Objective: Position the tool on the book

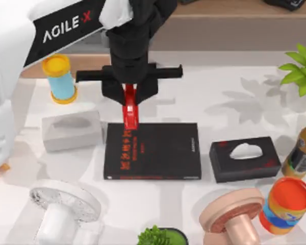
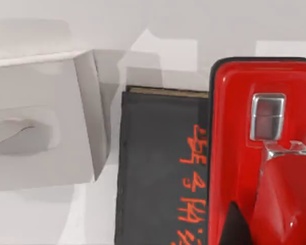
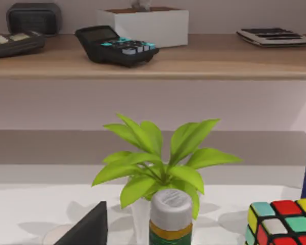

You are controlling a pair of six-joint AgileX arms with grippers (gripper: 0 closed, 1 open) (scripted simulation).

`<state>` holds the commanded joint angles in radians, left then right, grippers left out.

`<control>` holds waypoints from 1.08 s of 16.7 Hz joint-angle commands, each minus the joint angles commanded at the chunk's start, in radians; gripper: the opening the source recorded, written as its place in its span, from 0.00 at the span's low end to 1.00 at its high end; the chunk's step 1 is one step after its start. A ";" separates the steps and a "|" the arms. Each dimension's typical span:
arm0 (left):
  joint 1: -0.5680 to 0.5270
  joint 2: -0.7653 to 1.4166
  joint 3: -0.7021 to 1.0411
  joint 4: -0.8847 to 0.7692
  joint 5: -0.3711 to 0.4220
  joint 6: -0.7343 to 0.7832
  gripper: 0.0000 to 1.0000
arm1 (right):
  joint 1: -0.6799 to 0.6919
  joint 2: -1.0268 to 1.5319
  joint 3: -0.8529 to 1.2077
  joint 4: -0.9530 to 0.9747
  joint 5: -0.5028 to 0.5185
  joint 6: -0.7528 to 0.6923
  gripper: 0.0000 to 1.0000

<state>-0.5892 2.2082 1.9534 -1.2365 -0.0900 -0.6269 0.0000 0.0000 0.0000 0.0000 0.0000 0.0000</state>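
Left tool pinching red tool | its tip over book edge below | left wrist view adds steel plate, book's page edge | grey tissue box close left; bare counter right

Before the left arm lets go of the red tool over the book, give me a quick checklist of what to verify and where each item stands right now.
1. Left hand holds the red tool: ok, fingers shut on it.
2. Tool over the black book: partly ok; its lower end overlaps the book's far edge near the left corner, the rest hangs beyond.
3. Tool resting on the cover: cannot tell.
4. Cover free where the tool will lie: ok, just red lettering.
5. White tissue box apart from the tool: ok, it sits beside the book's left edge.
6. Right arm out of the way: ok, its wrist view faces a green plant.
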 joint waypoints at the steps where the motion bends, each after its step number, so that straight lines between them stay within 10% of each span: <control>1: -0.034 -0.009 -0.039 0.024 0.001 -0.014 0.00 | 0.000 0.000 0.000 0.000 0.000 0.000 1.00; 18: -0.119 -0.006 -0.218 0.192 0.004 -0.044 0.00 | 0.000 0.000 0.000 0.000 0.000 0.000 1.00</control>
<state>-0.7085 2.2021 1.7359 -1.0449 -0.0858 -0.6710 0.0000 0.0000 0.0000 0.0000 0.0000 0.0000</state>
